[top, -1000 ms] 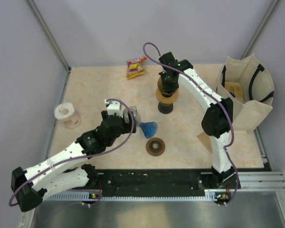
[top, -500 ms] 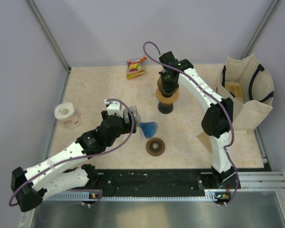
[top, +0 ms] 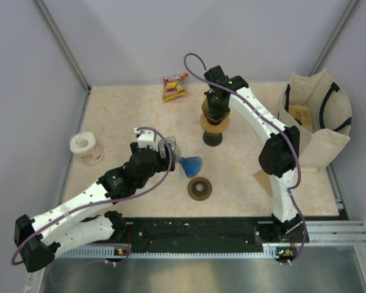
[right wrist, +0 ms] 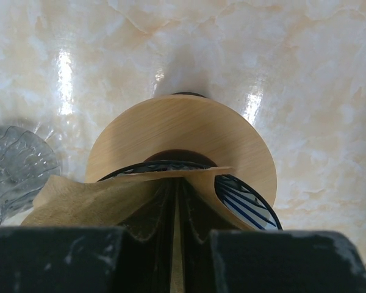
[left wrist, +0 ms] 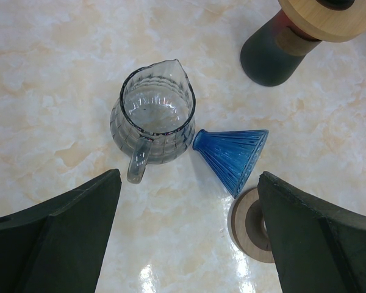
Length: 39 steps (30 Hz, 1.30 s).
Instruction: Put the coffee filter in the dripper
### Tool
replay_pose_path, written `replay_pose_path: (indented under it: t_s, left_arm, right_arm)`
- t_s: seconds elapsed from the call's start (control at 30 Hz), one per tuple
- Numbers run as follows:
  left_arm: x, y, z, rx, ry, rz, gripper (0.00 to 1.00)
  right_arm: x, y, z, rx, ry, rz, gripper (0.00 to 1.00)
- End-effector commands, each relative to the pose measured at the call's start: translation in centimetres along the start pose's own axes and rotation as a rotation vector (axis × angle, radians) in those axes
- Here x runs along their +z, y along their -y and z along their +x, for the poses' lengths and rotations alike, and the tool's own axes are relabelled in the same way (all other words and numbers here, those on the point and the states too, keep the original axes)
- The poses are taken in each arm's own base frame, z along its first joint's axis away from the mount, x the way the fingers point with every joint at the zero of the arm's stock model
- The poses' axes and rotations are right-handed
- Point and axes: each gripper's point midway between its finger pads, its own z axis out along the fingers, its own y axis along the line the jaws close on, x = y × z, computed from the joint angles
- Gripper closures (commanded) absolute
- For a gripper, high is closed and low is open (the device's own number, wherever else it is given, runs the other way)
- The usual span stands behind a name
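The right claw [right wrist: 175, 233] hides the lower part of the filter [right wrist: 104, 195] and most of the dripper [right wrist: 247, 201], the jug [right wrist: 12, 165] is cut off by that view's left edge, a left claw [left wrist: 189, 180] finger covers part of the ring [left wrist: 247, 223], and the packet [top: 174, 87] print is too small to read.

Top camera high, far, facing down; wrists close, downward, sharing dripper [right wrist: 189, 131].
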Motion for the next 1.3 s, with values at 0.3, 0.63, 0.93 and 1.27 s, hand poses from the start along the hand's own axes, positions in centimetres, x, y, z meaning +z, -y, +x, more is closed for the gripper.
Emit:
replay_pose_path:
  t_s: [0.3, 0.63, 0.93, 1.27]
  left_arm:
    - [-0.1, 0.4, -0.9, -0.018, 0.037, 0.024, 0.01]
    - [-0.1, 0.5, -1.0, -0.021, 0.039, 0.027, 0.01]
    - [-0.3, 0.5, -1.4, -0.033, 0.048, 0.032, 0.01]
    - [-0.6, 0.0, -2.0, -0.050, 0.063, 0.005, 0.01]
  right_arm:
    - [-5.5, -0.7, -3.5, 0.004, 0.160, -0.023, 0.91]
    - [-8.3, -0.8, -4.7, 0.012, 0.226, -0.046, 0.91]
    - [-15.8, -0.2, -6.3, 0.053, 0.414, -0.109, 0.91]
    - [-21.6, 3.0, -1.2, 0.136, 0.676, -0.161, 0.88]
